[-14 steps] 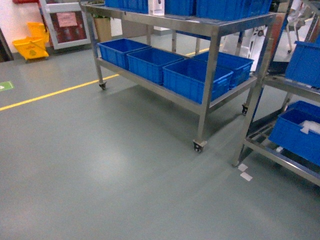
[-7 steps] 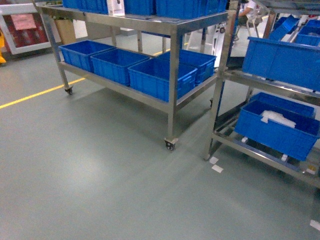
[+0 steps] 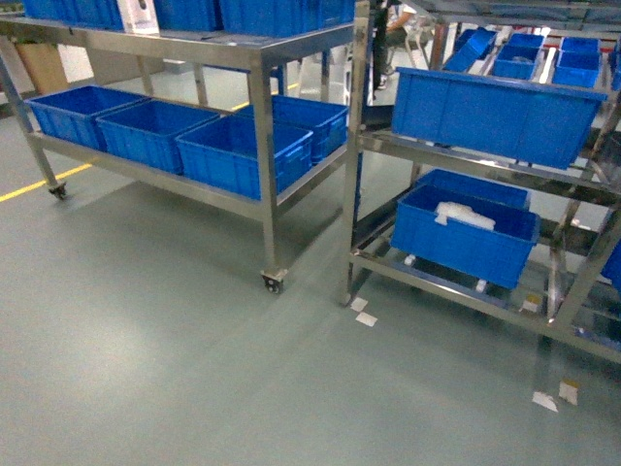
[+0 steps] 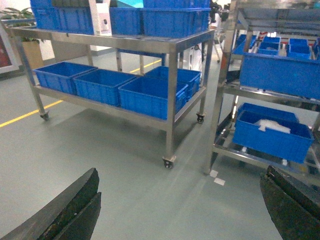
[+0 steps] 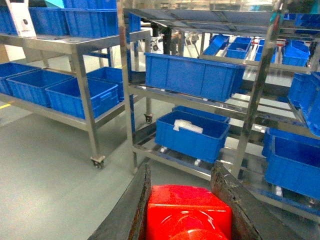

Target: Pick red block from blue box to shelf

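Right gripper (image 5: 187,210) clamps the glossy red plastic block (image 5: 189,212) between its fingers for carrying toward the stainless-steel shelf (image 5: 260,85) ahead; left gripper (image 4: 180,210) spread wide, empty.

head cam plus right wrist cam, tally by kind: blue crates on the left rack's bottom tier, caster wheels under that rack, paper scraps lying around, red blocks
blue crates on the bottom tier of the left rack: 4 in view
caster wheels: 3 in view
paper scraps: 4
red block, between the fingers of the right gripper: 1
total: 12
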Available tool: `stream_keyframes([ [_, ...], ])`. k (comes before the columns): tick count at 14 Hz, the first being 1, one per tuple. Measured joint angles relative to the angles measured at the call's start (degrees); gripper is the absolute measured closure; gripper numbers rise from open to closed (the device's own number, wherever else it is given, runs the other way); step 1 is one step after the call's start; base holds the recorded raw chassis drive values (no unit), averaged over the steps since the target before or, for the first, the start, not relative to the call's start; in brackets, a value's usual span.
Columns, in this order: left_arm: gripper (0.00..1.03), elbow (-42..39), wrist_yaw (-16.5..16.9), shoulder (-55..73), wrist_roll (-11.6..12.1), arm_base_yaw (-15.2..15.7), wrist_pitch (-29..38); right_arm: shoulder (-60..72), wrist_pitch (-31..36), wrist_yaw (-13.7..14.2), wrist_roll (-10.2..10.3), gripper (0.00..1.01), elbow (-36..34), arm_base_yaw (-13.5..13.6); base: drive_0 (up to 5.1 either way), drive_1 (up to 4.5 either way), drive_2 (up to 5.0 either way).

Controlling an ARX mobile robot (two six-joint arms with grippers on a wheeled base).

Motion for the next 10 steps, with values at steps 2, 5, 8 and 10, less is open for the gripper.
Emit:
stream_keyframes([
  [2,0.05,0.00,0.00,0.00,-0.02,0.00,0.00,0.00,-0.02,0.00,0.00,0.72,0.00,0.00,-1.5,-1.48,-1.5],
  [5,0.05,0.00,0.00,0.00,-0.02,0.00,0.00,0.02,-0.02,0.00,0.00,0.72,0.00,0.00,-1.5,-1.55,-1.5],
  [8,0.05,0.00,0.00,0.00,-0.02,0.00,0.00,0.02,-0.02,0.00,0.02,0.72,0.00,0.00,-1.5,-1.55,-1.5],
  [10,0.05,0.00,0.00,0.00,-0.02,0.00,0.00,0.00,-0.04,0.00,0.00,0.72,0.00,0.00,-1.5,-1.55,-1.5],
])
